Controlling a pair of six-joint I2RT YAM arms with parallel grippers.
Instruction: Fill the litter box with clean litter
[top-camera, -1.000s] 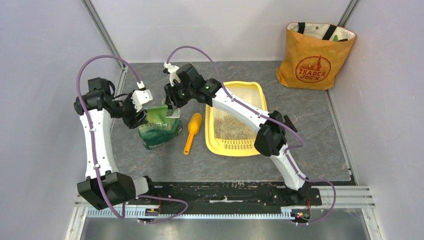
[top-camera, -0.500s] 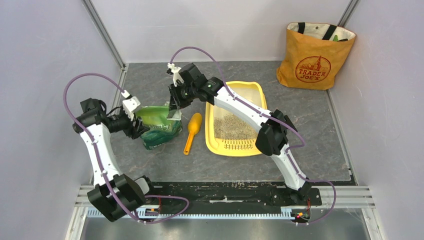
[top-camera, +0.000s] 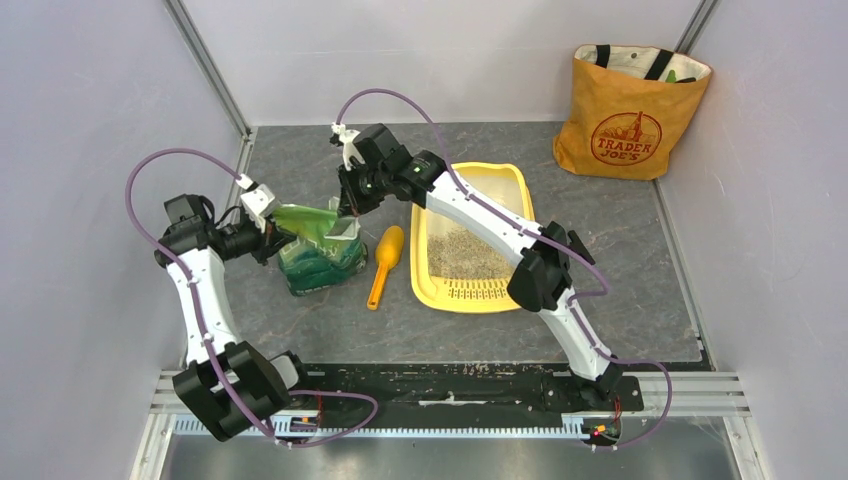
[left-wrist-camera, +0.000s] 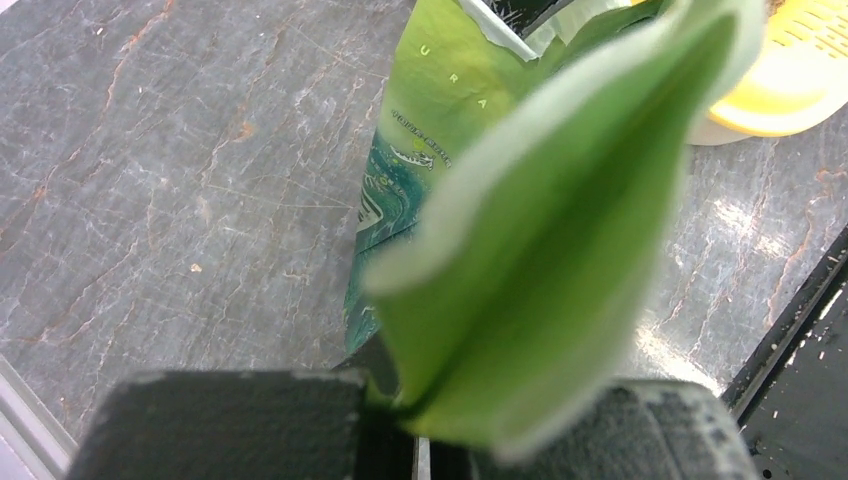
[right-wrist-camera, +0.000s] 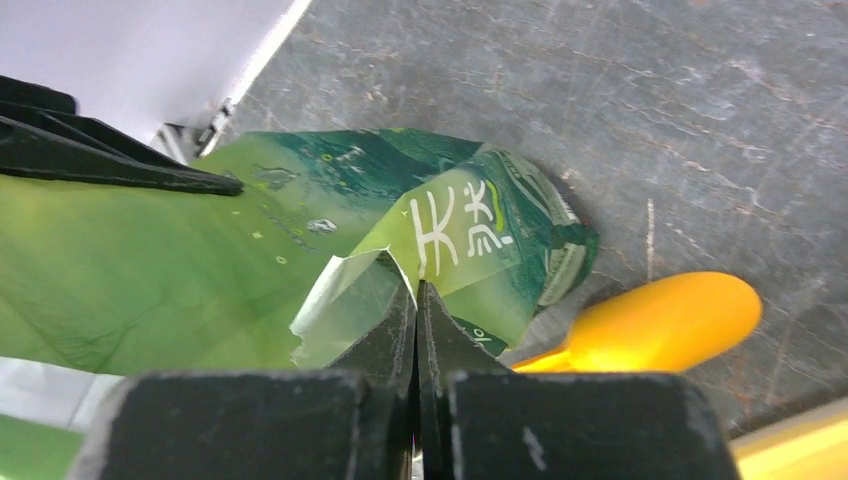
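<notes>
the litter box (top-camera: 470, 292) lies flat on the table, right of centre, with its slotted grate toward the arms. a patch of clean litter (top-camera: 462, 250) covers the middle of its floor, while the far end looks bare and pale. the rest of the supply is in the green bag (top-camera: 320, 255), which stands on the table left of the box. the orange-yellow scoop (top-camera: 383, 265) lies between them.

the change is at the bag's mouth. a second ago both sets of jaws stand parted beside the top edge; now both are clamped on it. the left gripper (left-wrist-camera: 415, 440) pinches a long green flap, which is drawn out taut toward the left, and its arm sits lower and further out than before. the right gripper (right-wrist-camera: 418, 330) has its fingers pressed tight together on the pale torn lip on the side nearer the scoop.

so the bag appears to be held at two points and its mouth spread. i judge the pour is about to resume: lift the bag, carry it over the box and tip it. thin film may slip or tear under the load.
</notes>
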